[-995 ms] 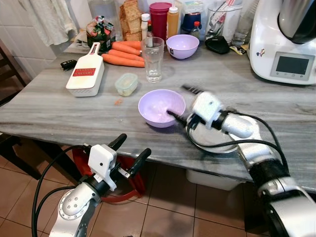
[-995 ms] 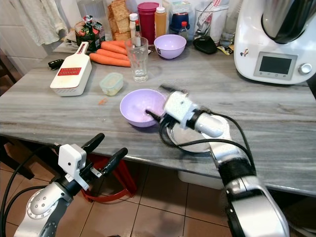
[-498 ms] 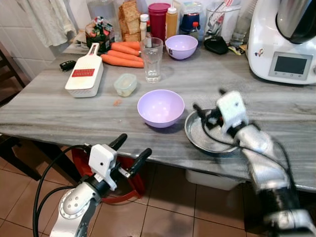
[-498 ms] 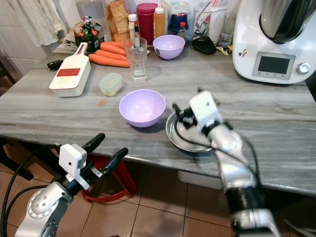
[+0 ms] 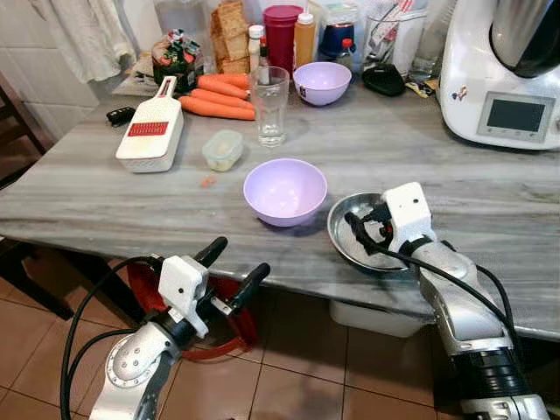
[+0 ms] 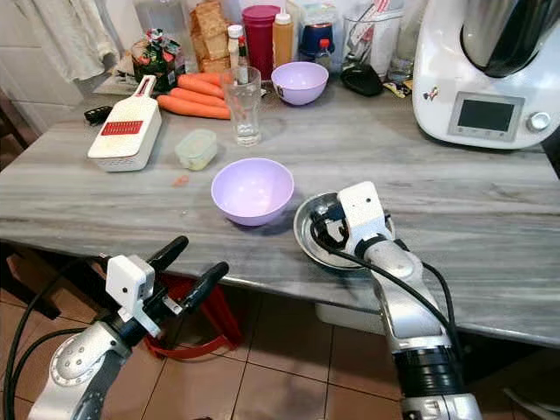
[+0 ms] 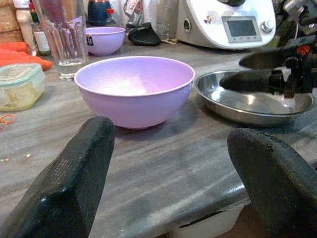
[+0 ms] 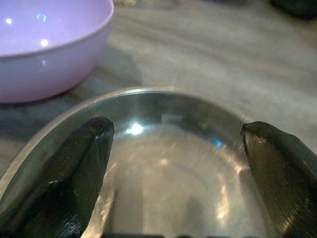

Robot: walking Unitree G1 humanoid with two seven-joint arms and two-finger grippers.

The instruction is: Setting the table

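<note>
Lowered now, right gripper (image 5: pixel 366 229) fingers (image 8: pixel 74 173) spread inside steel plate (image 5: pixel 343 246).

bowl (image 5: pixel 285 190) left of plate (image 5: pixel 343 238), glass (image 5: pixel 269 106) behind

Two black fingers (image 8: pixel 64 183) are spread wide over a shiny metal plate (image 8: pixel 168 163). A purple bowl (image 8: pixel 49 44) sits just beside the plate on the grey table (image 8: pixel 208 49).
</note>
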